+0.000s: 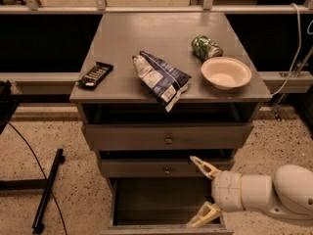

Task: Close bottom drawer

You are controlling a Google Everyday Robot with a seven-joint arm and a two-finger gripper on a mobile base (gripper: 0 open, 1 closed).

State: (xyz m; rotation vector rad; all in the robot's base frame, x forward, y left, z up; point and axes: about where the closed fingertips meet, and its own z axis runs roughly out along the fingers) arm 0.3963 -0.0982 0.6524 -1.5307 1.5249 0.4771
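Note:
The bottom drawer (161, 204) of the grey cabinet is pulled far out toward me; its inside shows dark and empty, and its front panel lies at the picture's lower edge (166, 229). My gripper (203, 192) is open at the drawer's right front corner, one fingertip up near the middle drawer front (161, 168), the other down by the bottom drawer's front rim. The white arm reaches in from the lower right.
The top drawer (168, 136) is out a little. On the cabinet top (122, 43) lie a black remote (96, 74), a chip bag (161, 80), a green can (206, 47) and a white bowl (226, 73). A black pole (46, 190) lies on the floor left.

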